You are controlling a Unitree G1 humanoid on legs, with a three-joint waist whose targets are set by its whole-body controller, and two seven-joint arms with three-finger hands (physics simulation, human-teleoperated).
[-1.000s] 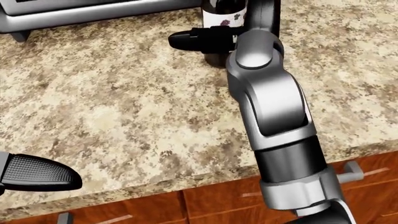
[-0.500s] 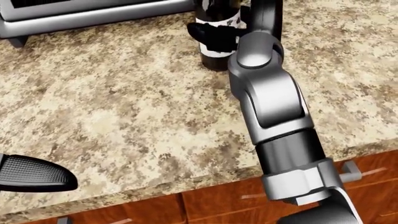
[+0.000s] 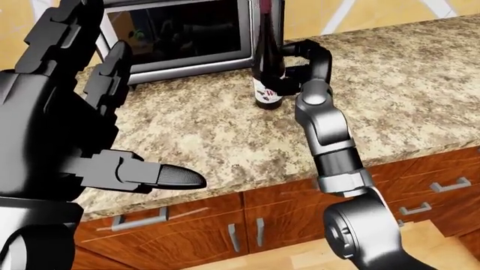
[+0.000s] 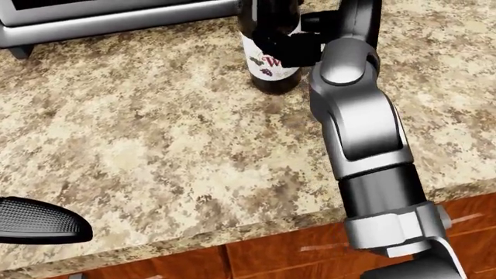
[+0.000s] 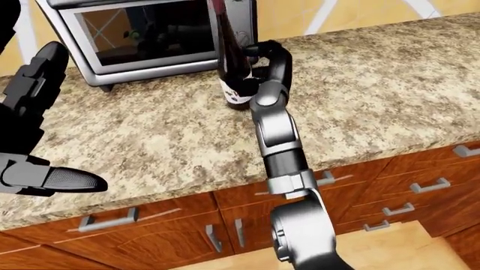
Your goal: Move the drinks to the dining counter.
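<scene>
Right hand [image 3: 294,66]: black three-finger hand at the end of a grey metal arm, upper middle of the left-eye view. Its fingers [image 4: 288,47] wrap the lower body of the dark glass wine bottle with a white label [image 3: 268,62], crossing the label in the head view; hand closed round the bottle.

Wine bottle: upright on the speckled beige granite counter [image 3: 225,129], upper middle of the left-eye view, just beside the lower right corner of the silver toaster oven with a dark glass door [image 3: 176,34]. Neck runs off the top edge of each view.

Right arm [image 4: 364,139]: grey forearm with a black band, running from the lower right of the head view up to the bottle.

Left hand [image 3: 67,112]: black, large at the left edge of the left-eye view, raised, fingers spread wide, thumb pointing right; holds nothing.

Reddish-brown wooden cabinet drawers with grey metal handles [image 3: 247,225]: beneath the counter edge, along the bottom of both eye views.
</scene>
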